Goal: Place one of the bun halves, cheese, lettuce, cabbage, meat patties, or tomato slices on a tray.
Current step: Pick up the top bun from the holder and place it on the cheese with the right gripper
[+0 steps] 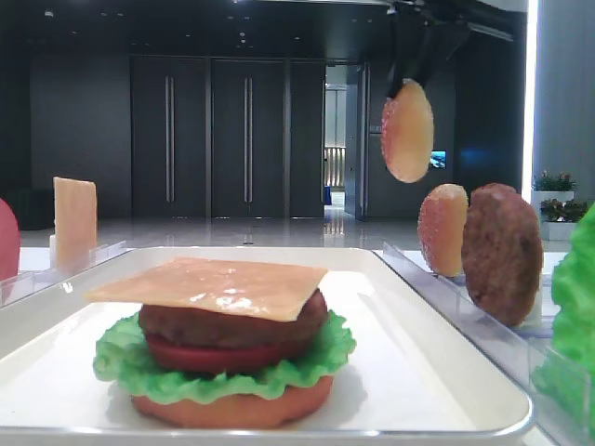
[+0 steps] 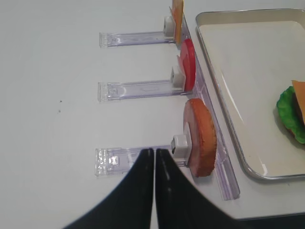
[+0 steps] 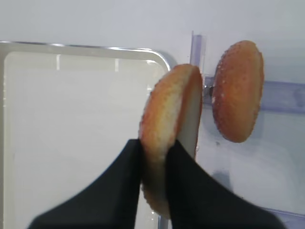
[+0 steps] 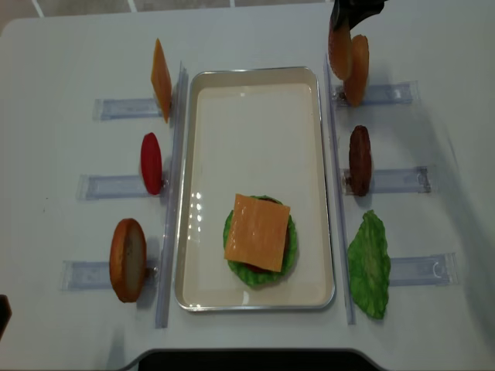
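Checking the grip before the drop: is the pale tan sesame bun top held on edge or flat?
On edge. The right gripper pinches the pale tan domed bun top at its rim, its dome facing sideways.

Right tool (image 3: 153,164) raised, clamped on something; left tool (image 2: 154,157) low, closed.

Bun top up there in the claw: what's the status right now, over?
Right gripper shut on the bun top, lifted above the rack. Left gripper shut, empty. Tray stack topped with cheese; nothing blocking.
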{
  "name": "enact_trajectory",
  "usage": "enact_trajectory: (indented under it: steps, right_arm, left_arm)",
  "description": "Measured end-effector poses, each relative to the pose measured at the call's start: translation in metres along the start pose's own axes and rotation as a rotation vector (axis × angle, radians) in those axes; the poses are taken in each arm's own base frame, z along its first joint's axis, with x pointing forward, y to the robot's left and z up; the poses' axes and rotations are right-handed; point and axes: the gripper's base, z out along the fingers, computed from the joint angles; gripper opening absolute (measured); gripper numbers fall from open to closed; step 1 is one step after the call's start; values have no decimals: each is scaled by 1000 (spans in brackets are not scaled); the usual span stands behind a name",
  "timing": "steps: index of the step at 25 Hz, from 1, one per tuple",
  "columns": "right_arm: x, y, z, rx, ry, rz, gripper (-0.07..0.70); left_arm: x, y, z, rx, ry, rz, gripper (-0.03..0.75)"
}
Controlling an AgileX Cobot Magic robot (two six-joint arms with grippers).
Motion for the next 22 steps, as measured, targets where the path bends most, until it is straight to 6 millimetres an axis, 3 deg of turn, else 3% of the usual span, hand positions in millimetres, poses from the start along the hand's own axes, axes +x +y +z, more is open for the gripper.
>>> enact_trajectory:
  steps: [6, 12, 22]
  right_arm:
    - [9, 10, -25, -97, -22, -34, 118]
    - [36, 14, -31, -209, 16, -66, 118]
    - [77, 29, -47, -534, -76, -128, 118]
  left_arm:
    - [0, 0, 0, 0, 0, 0, 0]
    - [0, 0, 0, 0, 0, 0, 0]
    - [0, 0, 0, 0, 0, 0, 0]
